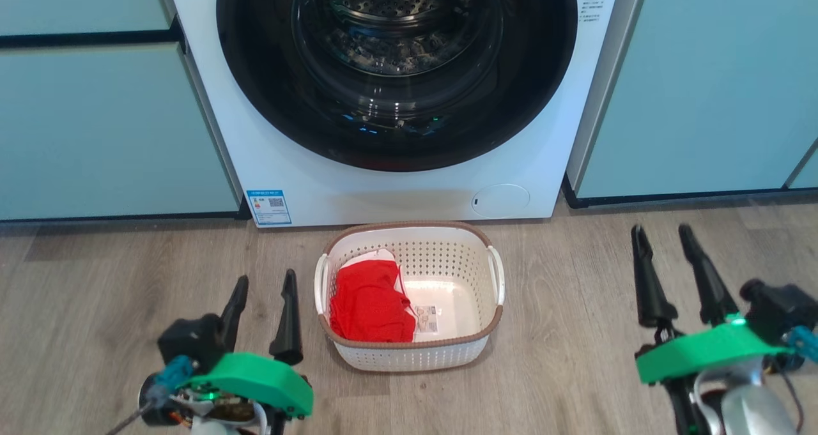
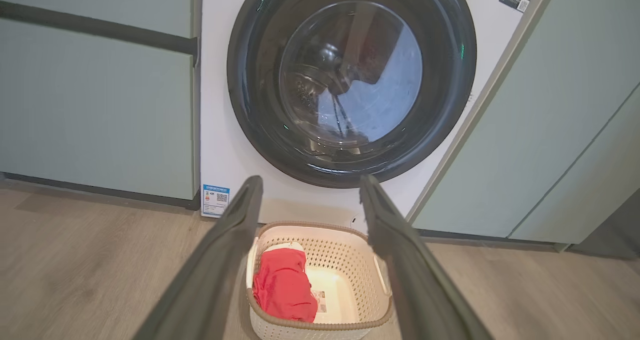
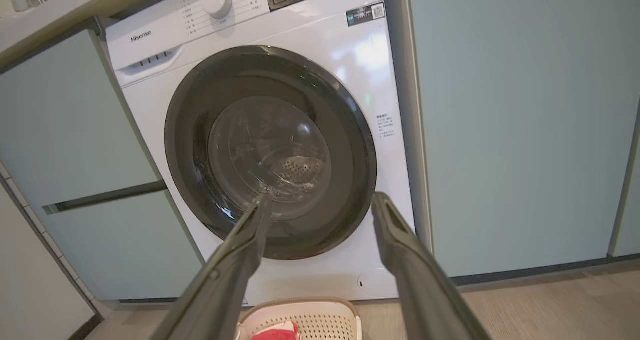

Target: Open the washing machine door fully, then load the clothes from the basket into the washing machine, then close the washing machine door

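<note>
1. The left tool (image 1: 266, 276) hovers low over the floor (image 1: 96, 294), just left of the basket (image 1: 409, 225). Its fingers are fully parted and hold nothing.
2. The right tool (image 1: 660, 230) hangs well to the right of the basket, also parted and empty. Its wrist view looks straight at the door (image 3: 270, 150).
3. The basket sits on the floor just in front of the washer (image 1: 307, 179), below the porthole. The red clothes (image 1: 370, 301) lie bunched in its left half.
4. The door looks shut, with its black rim flush to the white front, so opening it is the step in hand and nothing is loaded yet.
5. I cannot make out a handle or recess, nor which side is hinged. Find the latch edge before committing an arm.
6. To do it well, raise the nearer tool to mid-rim height and slip one finger behind the free edge rather than pinching the glossy rim, which would likely slip.
7. Pull along the door's arc, not straight back, and swing it fully aside so the opening is clear for loading.
8. Keep the other tool away from the swing and from the basket.
</note>
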